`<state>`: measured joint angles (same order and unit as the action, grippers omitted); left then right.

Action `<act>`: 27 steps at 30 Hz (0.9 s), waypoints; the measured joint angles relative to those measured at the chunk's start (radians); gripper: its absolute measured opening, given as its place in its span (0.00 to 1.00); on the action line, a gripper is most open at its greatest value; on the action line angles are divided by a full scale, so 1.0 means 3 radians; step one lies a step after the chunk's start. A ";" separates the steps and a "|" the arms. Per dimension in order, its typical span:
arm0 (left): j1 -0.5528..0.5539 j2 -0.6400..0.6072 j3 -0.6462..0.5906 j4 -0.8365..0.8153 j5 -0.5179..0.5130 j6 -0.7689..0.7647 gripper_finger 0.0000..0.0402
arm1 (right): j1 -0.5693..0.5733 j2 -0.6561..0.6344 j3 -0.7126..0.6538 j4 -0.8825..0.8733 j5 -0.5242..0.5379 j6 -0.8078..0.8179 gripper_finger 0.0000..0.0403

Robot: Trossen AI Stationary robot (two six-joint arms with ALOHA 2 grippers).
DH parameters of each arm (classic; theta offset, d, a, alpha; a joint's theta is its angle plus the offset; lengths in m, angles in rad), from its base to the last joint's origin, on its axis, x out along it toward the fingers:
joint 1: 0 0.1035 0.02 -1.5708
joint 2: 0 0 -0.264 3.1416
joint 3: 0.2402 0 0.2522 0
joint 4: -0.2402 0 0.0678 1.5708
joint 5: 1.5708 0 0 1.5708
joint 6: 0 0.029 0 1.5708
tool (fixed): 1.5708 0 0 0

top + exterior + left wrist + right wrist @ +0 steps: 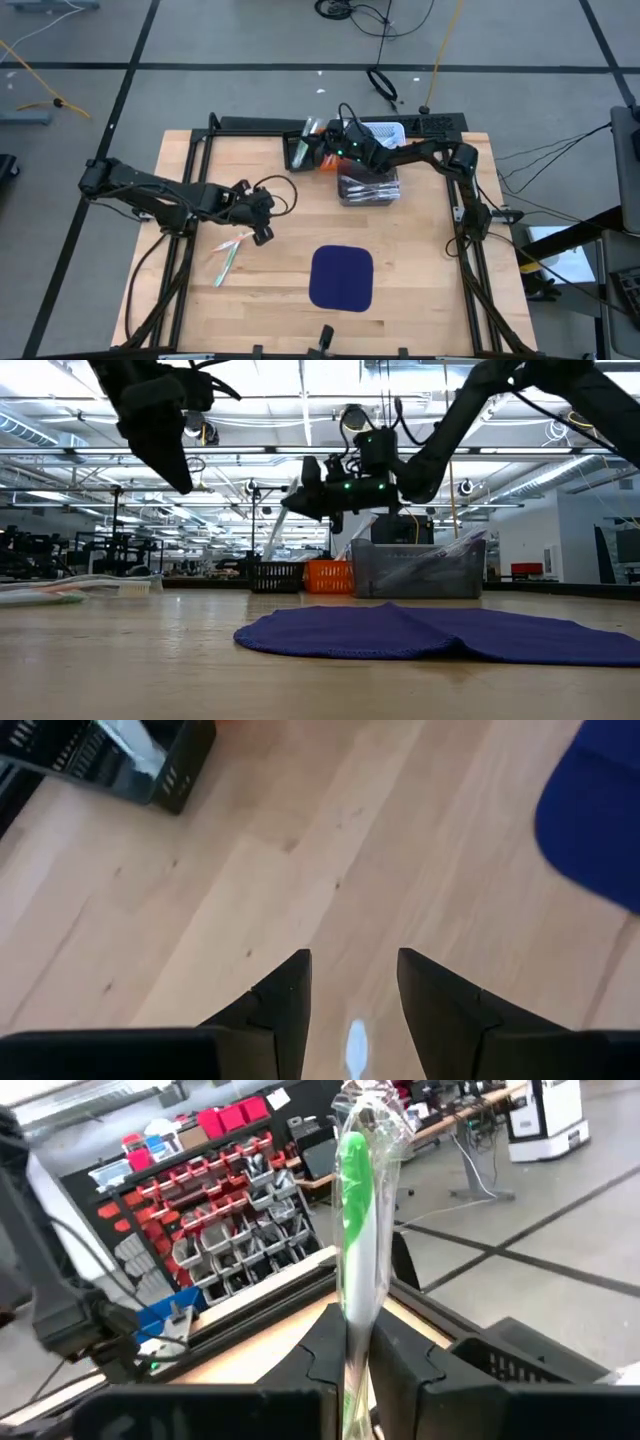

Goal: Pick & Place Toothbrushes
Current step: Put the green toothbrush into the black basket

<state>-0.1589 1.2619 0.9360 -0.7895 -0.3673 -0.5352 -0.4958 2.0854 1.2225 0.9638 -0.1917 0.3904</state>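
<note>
On the left half of the table [200, 310] the left gripper [262, 226] hangs above bare wood, its jaws spread with nothing between them, as the left wrist view shows. Just near of it, on the near-left part of the table, lie the loose toothbrushes [230, 255]: at least two, one pale and one light green, crossing each other; a surer count cannot be made. In the low view they show as a flat pale bundle at the far left.

One dark blue mat [342, 277] lies near the middle of the near edge, well apart from the brushes.

Along the far edge stand four bins: one black bin [298, 152], one orange bin [331, 160] just right of it, one clear bin [368, 187] holding more brushes whose number cannot be told, and one white basket [386, 130] behind it.

The right gripper [326, 146] is raised over the black and orange bins, its jaws pinching one wrapped green toothbrush [354, 1190], which stands up from between them in the right wrist view.
</note>
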 joint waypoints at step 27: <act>-0.0169 0.0004 -0.0514 -0.0228 -0.0027 -0.0732 0.38 | -0.0088 0.0202 0.0167 -0.0197 0.0060 0.0298 0.15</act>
<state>-0.2096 1.2633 0.7818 -0.8579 -0.3753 -0.7547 -0.5224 2.1459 1.2724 0.9048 -0.1736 0.4797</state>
